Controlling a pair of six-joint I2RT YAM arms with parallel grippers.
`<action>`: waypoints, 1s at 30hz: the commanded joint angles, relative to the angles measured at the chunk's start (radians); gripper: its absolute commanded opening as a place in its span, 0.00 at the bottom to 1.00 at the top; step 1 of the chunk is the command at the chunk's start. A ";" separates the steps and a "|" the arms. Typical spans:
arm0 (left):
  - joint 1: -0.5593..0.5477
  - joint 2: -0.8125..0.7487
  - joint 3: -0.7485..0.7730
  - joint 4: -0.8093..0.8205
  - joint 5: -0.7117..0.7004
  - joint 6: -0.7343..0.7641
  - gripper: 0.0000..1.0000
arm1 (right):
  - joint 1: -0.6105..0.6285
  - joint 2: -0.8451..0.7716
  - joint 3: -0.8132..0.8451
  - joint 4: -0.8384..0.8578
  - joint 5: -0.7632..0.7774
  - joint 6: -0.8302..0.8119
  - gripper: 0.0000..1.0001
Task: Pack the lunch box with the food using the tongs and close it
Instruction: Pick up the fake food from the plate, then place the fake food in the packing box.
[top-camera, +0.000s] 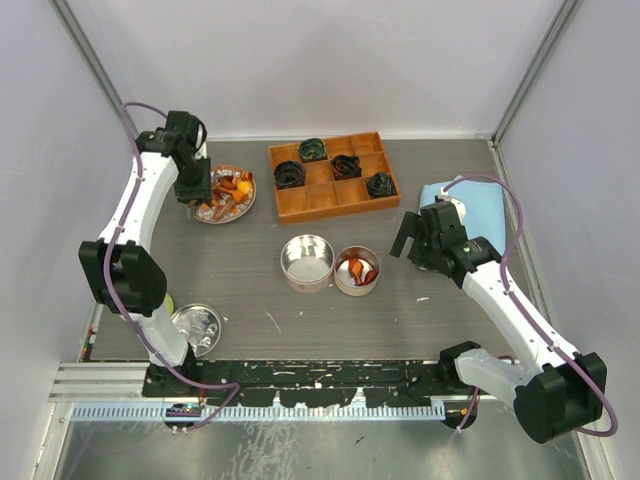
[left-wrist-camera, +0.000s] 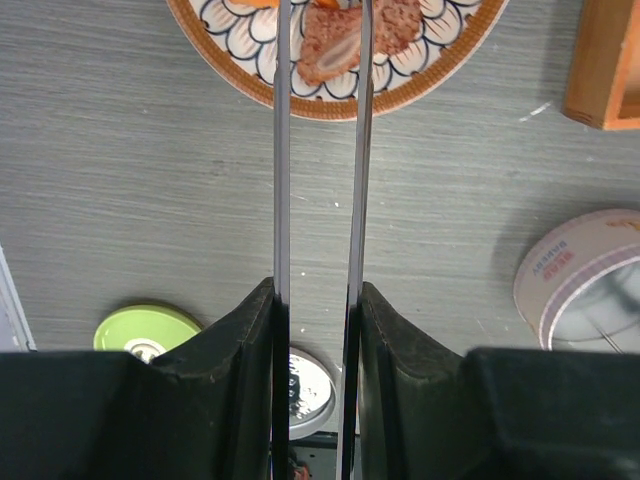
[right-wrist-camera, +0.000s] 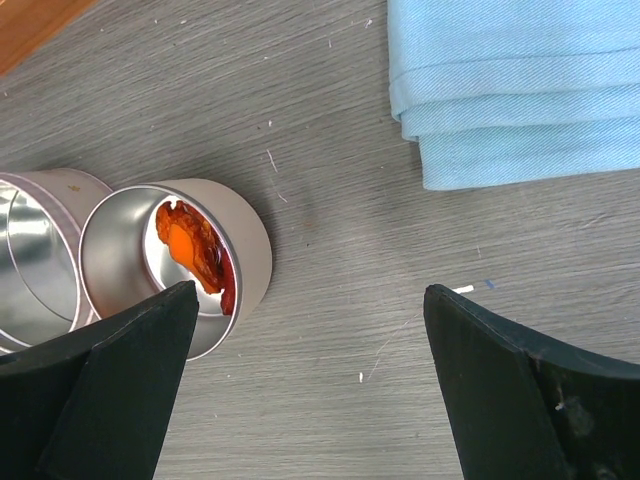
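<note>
My left gripper (left-wrist-camera: 318, 290) is shut on the tongs (left-wrist-camera: 282, 180), one thin metal arm against each finger. The two arms run out over the patterned plate (left-wrist-camera: 300, 95) and flank a brownish-red chunk of food (left-wrist-camera: 335, 40); their tips are cut off at the view's edge. Seen from above, the left gripper (top-camera: 200, 192) hangs at the plate's (top-camera: 243, 208) left side. The lunch box is two round tins: one empty (top-camera: 307, 262), the other (top-camera: 357, 270) holding orange-red food (right-wrist-camera: 185, 245). My right gripper (right-wrist-camera: 310, 290) is open and empty, just right of that tin (right-wrist-camera: 250, 250).
A wooden divided tray (top-camera: 333, 205) with dark coiled lumps sits at the back. A folded blue cloth (top-camera: 485, 205) lies at the right, behind the right gripper (top-camera: 425, 235). A round metal lid (top-camera: 197, 328) and a green disc (left-wrist-camera: 145, 328) rest near the left arm's base.
</note>
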 joint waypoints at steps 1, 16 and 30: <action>0.009 -0.093 -0.020 0.036 0.092 -0.024 0.30 | -0.005 -0.011 0.045 0.044 -0.007 0.012 1.00; -0.261 -0.262 -0.170 0.109 0.285 -0.164 0.29 | -0.004 -0.005 0.039 0.049 -0.008 0.023 1.00; -0.777 -0.229 -0.264 0.256 0.262 -0.346 0.29 | -0.004 -0.031 0.024 0.040 -0.003 0.026 1.00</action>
